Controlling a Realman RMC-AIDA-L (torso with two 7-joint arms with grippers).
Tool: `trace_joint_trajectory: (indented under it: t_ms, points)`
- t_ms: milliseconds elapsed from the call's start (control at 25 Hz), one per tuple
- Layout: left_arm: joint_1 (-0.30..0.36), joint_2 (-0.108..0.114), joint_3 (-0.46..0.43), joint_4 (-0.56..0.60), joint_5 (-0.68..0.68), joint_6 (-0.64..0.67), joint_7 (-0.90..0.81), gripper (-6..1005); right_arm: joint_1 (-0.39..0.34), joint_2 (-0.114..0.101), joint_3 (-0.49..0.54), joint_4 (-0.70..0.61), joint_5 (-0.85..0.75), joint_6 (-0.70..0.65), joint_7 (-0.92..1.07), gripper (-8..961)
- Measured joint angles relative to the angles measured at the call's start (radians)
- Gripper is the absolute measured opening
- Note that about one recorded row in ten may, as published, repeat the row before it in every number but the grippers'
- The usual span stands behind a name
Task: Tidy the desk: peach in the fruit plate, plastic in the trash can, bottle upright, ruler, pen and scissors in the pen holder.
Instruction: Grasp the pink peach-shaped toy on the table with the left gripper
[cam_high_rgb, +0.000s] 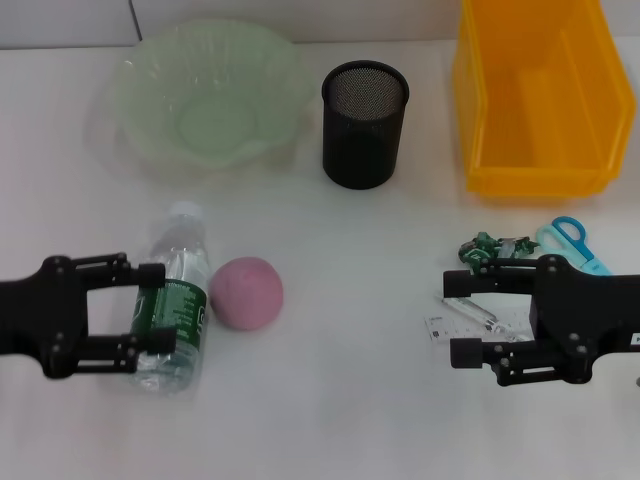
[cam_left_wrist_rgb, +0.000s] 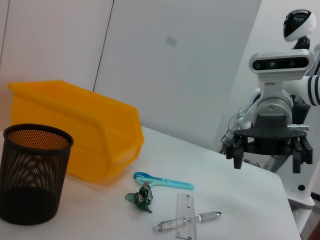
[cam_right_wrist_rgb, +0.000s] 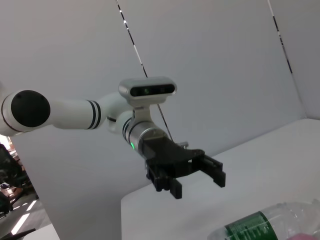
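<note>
The bottle (cam_high_rgb: 180, 300) lies on its side with its white cap pointing away; it also shows as the bottle (cam_right_wrist_rgb: 260, 226). My left gripper (cam_high_rgb: 157, 308) hangs open above its green label, clear of it, and shows as the left gripper (cam_right_wrist_rgb: 197, 186). The pink peach (cam_high_rgb: 246, 292) rests beside the bottle. My right gripper (cam_high_rgb: 458, 316) is open, hovering over the ruler (cam_high_rgb: 470, 328) and pen (cam_high_rgb: 468, 310). Crumpled green plastic (cam_high_rgb: 490, 245) and blue scissors (cam_high_rgb: 572, 242) lie just beyond. From the left wrist: right gripper (cam_left_wrist_rgb: 267, 161), ruler (cam_left_wrist_rgb: 186, 220), pen (cam_left_wrist_rgb: 205, 217), scissors (cam_left_wrist_rgb: 162, 180), plastic (cam_left_wrist_rgb: 142, 197).
The green fruit plate (cam_high_rgb: 150, 130) sits at the back left. A black mesh pen holder (cam_high_rgb: 364, 125) stands mid-back, and the yellow bin serving as trash can (cam_high_rgb: 535, 180) at the back right. All three look empty.
</note>
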Motion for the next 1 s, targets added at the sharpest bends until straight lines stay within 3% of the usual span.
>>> trace_joint_trajectory:
  t_ms: [120,160,240,320,360,480,680,800,840,880,960,1000]
  points:
    - [-0.013,-0.006,0.002,0.027,0.005,-0.002,-0.028,782,-0.012,-0.001,0.005,0.006,-0.001,0.001,0.0,774]
    - [-0.064,-0.027,0.003,0.102,0.044,-0.003,-0.106,782,-0.018,-0.002,0.008,0.008,-0.001,0.004,0.0,774]
    - [-0.095,-0.039,0.003,0.141,0.077,-0.009,-0.155,782,-0.038,-0.003,0.027,0.009,-0.001,0.02,0.0,774]
    - [-0.095,-0.039,0.003,0.141,0.077,-0.009,-0.155,783,-0.044,-0.004,0.031,0.009,-0.003,0.026,0.0,774]
    - [-0.186,-0.078,0.007,0.26,0.196,-0.019,-0.281,783,-0.05,-0.005,0.036,0.01,-0.004,0.032,0.0,774]
    - [-0.235,-0.093,0.03,0.311,0.248,-0.027,-0.333,783,-0.064,-0.009,0.051,0.01,-0.005,0.052,0.0,774]
    - [-0.335,-0.098,0.286,0.341,0.27,-0.139,-0.504,783,-0.083,-0.011,0.09,0.012,-0.007,0.079,-0.013,773]
    - [-0.356,-0.099,0.399,0.364,0.278,-0.197,-0.566,783,-0.09,-0.011,0.105,0.018,-0.008,0.086,-0.022,773]
    - [-0.356,-0.099,0.399,0.364,0.278,-0.197,-0.566,783,-0.09,-0.011,0.105,0.018,-0.008,0.086,-0.022,773]
    - [-0.368,-0.099,0.534,0.405,0.3,-0.254,-0.629,782,-0.091,-0.012,0.111,0.02,-0.008,0.089,-0.024,773]
    - [-0.372,-0.101,0.631,0.44,0.342,-0.292,-0.674,782,-0.095,-0.012,0.119,0.024,-0.008,0.093,-0.033,773]
    - [-0.372,-0.101,0.631,0.44,0.342,-0.292,-0.674,782,-0.096,-0.012,0.122,0.026,-0.008,0.094,-0.037,773]
